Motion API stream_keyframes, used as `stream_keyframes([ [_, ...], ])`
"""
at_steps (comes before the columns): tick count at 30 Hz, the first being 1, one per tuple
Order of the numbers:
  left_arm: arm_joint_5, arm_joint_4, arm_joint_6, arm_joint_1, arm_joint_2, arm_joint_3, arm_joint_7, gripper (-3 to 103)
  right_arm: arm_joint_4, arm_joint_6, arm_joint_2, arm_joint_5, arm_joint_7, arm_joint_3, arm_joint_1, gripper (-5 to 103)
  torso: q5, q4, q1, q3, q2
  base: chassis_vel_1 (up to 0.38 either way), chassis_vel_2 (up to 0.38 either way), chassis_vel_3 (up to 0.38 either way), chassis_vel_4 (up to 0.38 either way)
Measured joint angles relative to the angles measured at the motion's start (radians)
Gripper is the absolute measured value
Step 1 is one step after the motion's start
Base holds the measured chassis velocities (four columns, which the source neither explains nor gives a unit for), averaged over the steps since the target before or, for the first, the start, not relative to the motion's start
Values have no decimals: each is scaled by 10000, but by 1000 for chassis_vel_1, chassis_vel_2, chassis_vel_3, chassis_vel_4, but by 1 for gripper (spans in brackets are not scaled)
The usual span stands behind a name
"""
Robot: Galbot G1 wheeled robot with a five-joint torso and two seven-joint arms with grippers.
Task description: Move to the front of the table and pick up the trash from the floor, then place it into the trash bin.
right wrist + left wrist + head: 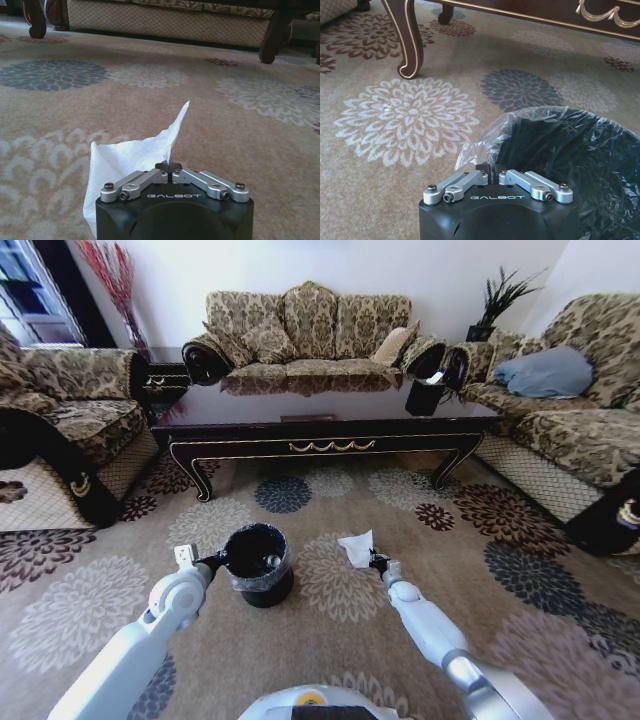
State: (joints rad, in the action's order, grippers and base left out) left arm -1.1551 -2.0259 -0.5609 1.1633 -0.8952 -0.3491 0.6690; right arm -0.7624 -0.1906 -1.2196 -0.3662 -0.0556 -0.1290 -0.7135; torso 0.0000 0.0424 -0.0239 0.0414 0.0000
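2 hands, each marked GALBOT: right hand [171, 165] pinches tissue [131, 165].

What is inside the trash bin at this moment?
The trash bin shows its shiny clear liner bag and a small pale item on the inner wall; I cannot identify it. The left gripper hides the near part.

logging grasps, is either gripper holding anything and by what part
Right gripper is shut on the tissue, pinching its near edge. Left gripper is shut at the bin liner's rim.
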Motion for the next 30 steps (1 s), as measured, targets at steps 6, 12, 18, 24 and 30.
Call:
stream_keyframes([
  [6, 68, -36, 3, 89, -21, -31, -6, 4, -358, 72, 91, -8, 74, -20, -226, 0, 0, -1, 0, 0, 0, 0, 0, 0, 0],
  [12, 163, -46, 9, 90, -50, 44, -25, 4, -2184, 363, 758, -358, 382, -172, -1198, 0, 2, -3, 0, 0, 0, 0, 0, 0, 0],
  [18, 233, 89, 56, -161, -220, 455, -17, 4, -4276, 611, 1737, -669, 889, -463, -2047, 0, -1, 2, 0, -1, 0, 0, 0, 0, 0],
  [24, 345, 230, 42, -408, -508, 897, -5, 4, -6223, 733, 2563, -1118, 1136, -1068, -2942, 0, 2, -1, 0, 0, 0, 0, 0, 0, 0],
  [30, 454, 433, -53, -713, -821, 1394, 12, 4, -8289, 846, 3245, -1483, 1189, -2188, -4233, 0, 2, 0, 0, -1, 1, 0, 0, 0, 0],
])
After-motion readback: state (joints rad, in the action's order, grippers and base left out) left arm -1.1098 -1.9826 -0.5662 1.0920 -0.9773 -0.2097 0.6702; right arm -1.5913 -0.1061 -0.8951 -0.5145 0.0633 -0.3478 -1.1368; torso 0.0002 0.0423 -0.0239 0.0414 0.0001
